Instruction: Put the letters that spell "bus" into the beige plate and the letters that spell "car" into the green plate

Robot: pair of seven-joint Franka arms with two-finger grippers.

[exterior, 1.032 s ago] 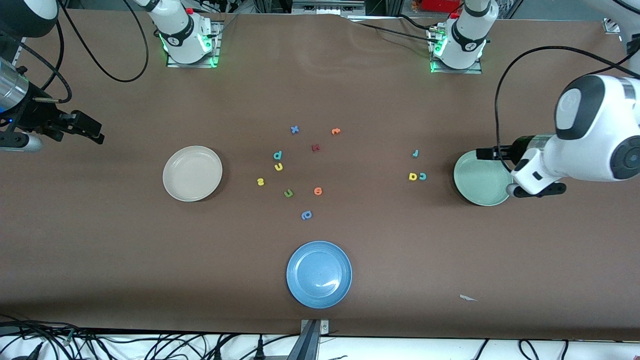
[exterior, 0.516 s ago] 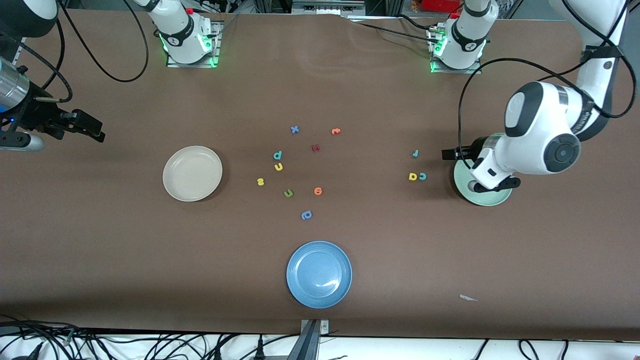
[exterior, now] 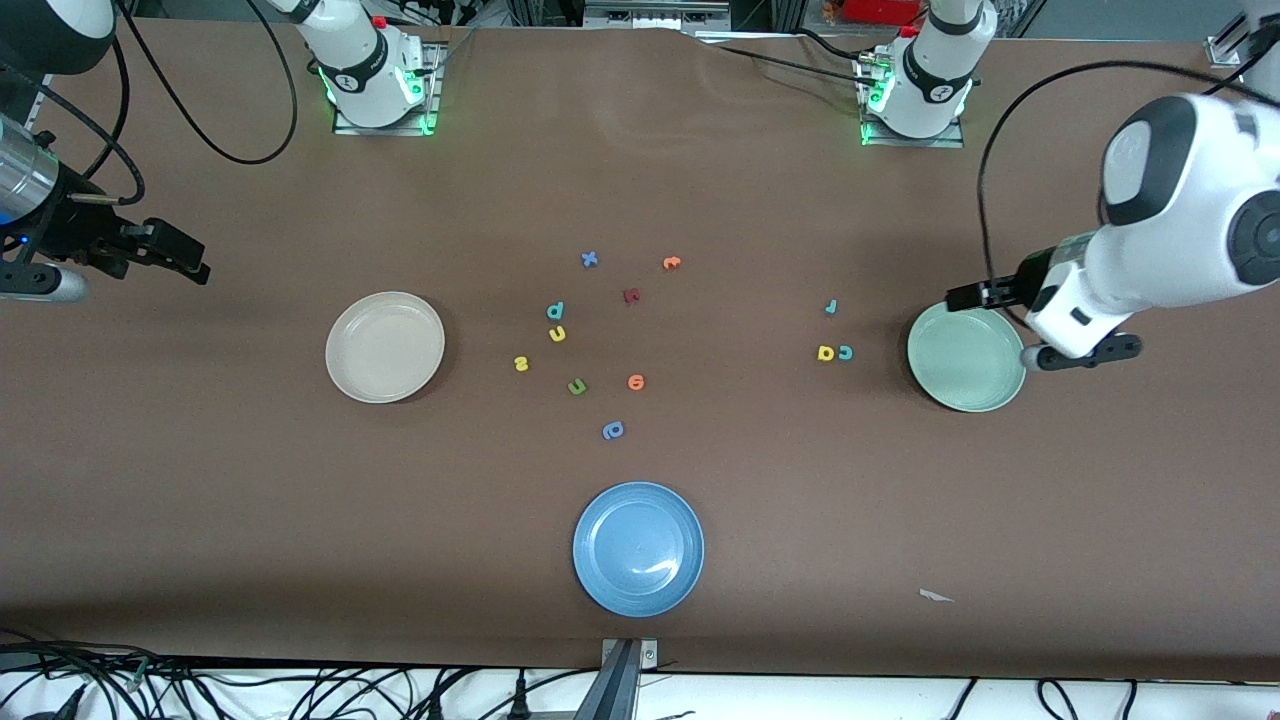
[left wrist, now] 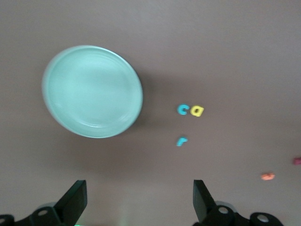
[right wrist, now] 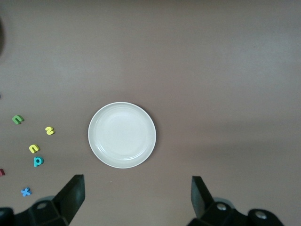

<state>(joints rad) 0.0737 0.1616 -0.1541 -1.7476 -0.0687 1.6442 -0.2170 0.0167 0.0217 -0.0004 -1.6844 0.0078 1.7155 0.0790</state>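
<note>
Front view: no letter plated yet. Teal b (exterior: pixel 555 310), yellow u (exterior: pixel 557 334), yellow s (exterior: pixel 520 364) clustered mid-table, between beige plate (exterior: pixel 342 375) and blue plate (exterior: pixel 598 580). Yellow a (exterior: pixel 825 353) touching teal c (exterior: pixel 845 352), teal r (exterior: pixel 830 307) near, all beside green plate (exterior: pixel 930 385).

Foam: likely light, soft, flat; pinch across outer edges, from above.

Left hand (exterior: pixel 972 296) over green plate rim, fingers spread, empty. Right hand (exterior: pixel 185 262) waiting at right arm's table end, spread, empty.

Green u (exterior: pixel 576 386), orange letter (exterior: pixel 635 382) close by. Open table all round plates.
</note>
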